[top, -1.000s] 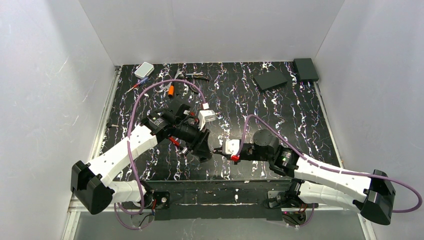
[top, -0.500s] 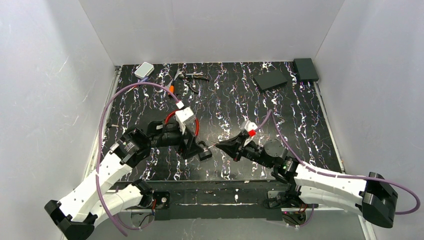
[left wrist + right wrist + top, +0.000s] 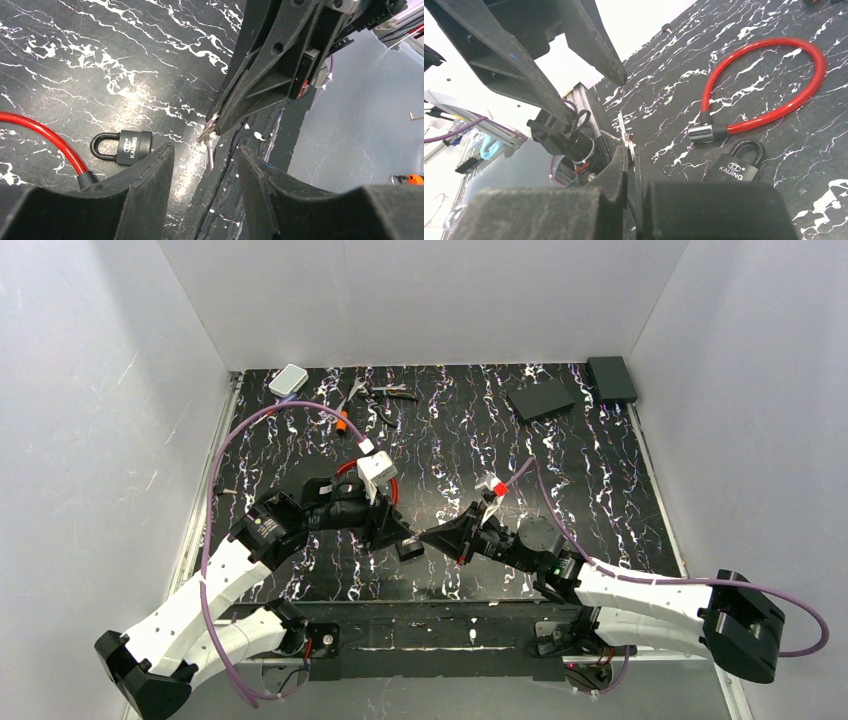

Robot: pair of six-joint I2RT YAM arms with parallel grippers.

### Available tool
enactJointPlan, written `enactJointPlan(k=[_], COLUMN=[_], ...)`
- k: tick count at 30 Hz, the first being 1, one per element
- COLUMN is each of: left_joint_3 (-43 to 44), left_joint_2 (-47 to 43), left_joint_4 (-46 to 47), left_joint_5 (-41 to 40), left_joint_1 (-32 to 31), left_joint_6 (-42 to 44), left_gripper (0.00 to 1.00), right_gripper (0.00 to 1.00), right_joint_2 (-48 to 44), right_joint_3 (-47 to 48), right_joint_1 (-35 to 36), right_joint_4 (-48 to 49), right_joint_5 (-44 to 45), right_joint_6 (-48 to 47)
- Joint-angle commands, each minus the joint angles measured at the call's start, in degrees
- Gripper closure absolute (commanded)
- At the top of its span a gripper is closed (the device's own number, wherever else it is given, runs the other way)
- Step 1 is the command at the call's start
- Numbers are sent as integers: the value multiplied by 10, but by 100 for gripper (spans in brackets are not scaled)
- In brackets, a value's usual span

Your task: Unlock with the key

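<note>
A black padlock (image 3: 127, 147) (image 3: 412, 551) (image 3: 736, 167) lies flat on the marbled black table, shackle shut, beside the end of a red cable loop (image 3: 774, 75) (image 3: 45, 137) (image 3: 391, 490). My right gripper (image 3: 631, 150) (image 3: 428, 537) is shut on a small silver key (image 3: 626, 137) (image 3: 209, 145) whose blade sticks out past its tips. It hovers near the table's front edge, just right of the padlock. My left gripper (image 3: 205, 150) (image 3: 400, 532) is open, holds nothing, and faces the right gripper from just above and left of the padlock.
At the back of the table lie a white box (image 3: 288, 380), several small tools (image 3: 385, 392), an orange-handled item (image 3: 343, 422) and two black boxes (image 3: 540, 400) (image 3: 612, 378). White walls close in both sides. The table's front rail (image 3: 250, 165) runs near both arm bases.
My left arm has swung back and its gripper has opened, so the padlock lies free on the table. My right gripper, still holding the key, has turned and shifted left toward the padlock.
</note>
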Motion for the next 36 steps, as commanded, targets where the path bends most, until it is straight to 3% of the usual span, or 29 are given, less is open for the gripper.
enactJointPlan(k=[1,5,13,24,28,36], left_joint_3=[-6,-4,-3,8,8,11], left_joint_2=[-10,-7,-2,25,29,36], left_joint_4=[14,9,6,-9,-10,-4], left_joint_5=[20,23,26,30,46,66], left_joint_1=[-1,-1,-1,-1,-1,-1], left_joint_6=[-4,-4,-1,2,1,-8], left_gripper=[54,62,63,57,62,86], right_gripper=[99,99,99,99,99,99], right_joint_2=[11,22,26,20,18,28], right_joint_3=[32,37,38,39,40,44], right_joint_1=[3,2,2,2,2,2], right_joint_4=[45,46,52,67,72,77], right_joint_5=[-6,-13,-16,-22,-22,-30], right_joint_6=[37,43,48,55,56,56])
